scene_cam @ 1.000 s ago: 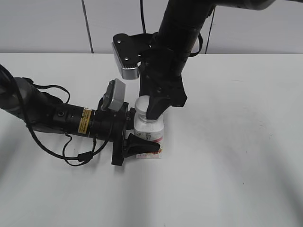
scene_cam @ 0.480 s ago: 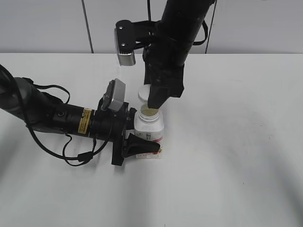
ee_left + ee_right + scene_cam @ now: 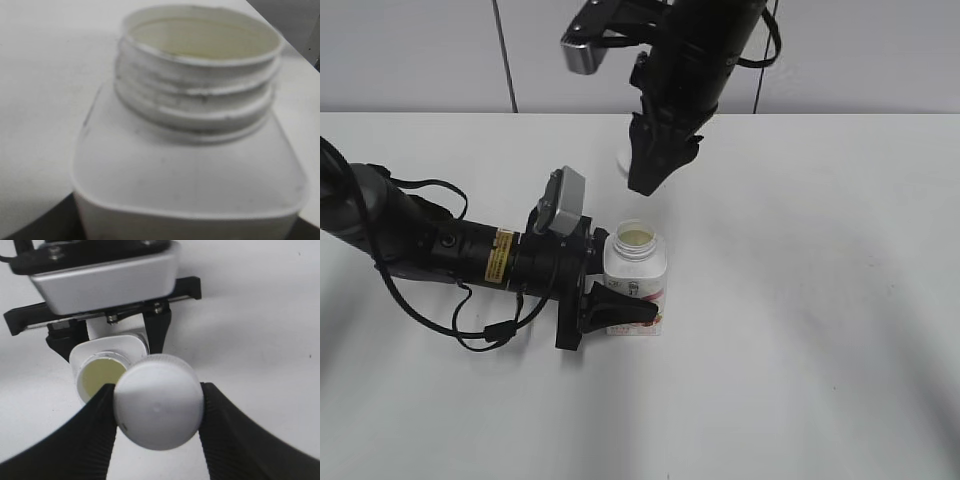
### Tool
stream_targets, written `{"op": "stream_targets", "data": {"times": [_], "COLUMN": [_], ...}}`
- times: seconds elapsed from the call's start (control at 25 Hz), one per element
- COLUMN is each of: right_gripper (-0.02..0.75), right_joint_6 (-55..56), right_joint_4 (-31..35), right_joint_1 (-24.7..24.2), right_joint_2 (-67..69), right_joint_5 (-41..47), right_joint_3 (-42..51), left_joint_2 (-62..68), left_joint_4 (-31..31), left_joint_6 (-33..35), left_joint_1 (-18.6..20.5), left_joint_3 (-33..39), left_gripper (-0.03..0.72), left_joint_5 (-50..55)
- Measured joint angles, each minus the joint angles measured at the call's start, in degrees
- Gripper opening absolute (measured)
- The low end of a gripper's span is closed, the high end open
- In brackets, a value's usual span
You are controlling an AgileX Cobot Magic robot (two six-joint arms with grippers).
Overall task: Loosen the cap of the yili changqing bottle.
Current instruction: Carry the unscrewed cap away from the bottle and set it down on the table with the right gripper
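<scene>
The yili changqing bottle [image 3: 636, 278] stands upright on the white table, its threaded neck open, with pale contents inside. My left gripper [image 3: 620, 292] lies low along the table and is shut on the bottle's body. The left wrist view shows the bottle [image 3: 190, 165] close up, with the bare neck threads. My right gripper [image 3: 646, 178] hangs above and behind the bottle, shut on the white cap [image 3: 624, 158]. In the right wrist view the cap [image 3: 159, 407] sits between the two black fingers, with the open bottle [image 3: 100, 374] below it.
The white table [image 3: 820, 300] spreads all round, with a grey wall behind it. The left arm with its cables [image 3: 430, 250] lies across the table's left side. The left wrist camera block [image 3: 105, 282] sits above the left gripper, to the left of the bottle.
My right gripper has lifted the cap off the bottle's neck and risen up and back. The neck now stands open. The left gripper and bottle have not moved.
</scene>
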Motion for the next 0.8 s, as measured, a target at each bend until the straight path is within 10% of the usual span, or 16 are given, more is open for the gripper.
{"op": "stream_targets", "data": {"times": [0.8], "right_gripper": [0.398], "right_joint_6": [27.8], "right_joint_4": [2.8], "right_joint_1": [-30.8], "right_joint_2": [0.0], "right_joint_5": [-5.6], "right_joint_3": [6.2], "left_joint_2": [0.0], "left_joint_4": [0.0], "left_joint_6": [0.0], "left_joint_1": [0.0], "left_joint_3": [0.0], "left_gripper": [0.420], "left_joint_5": [0.0]}}
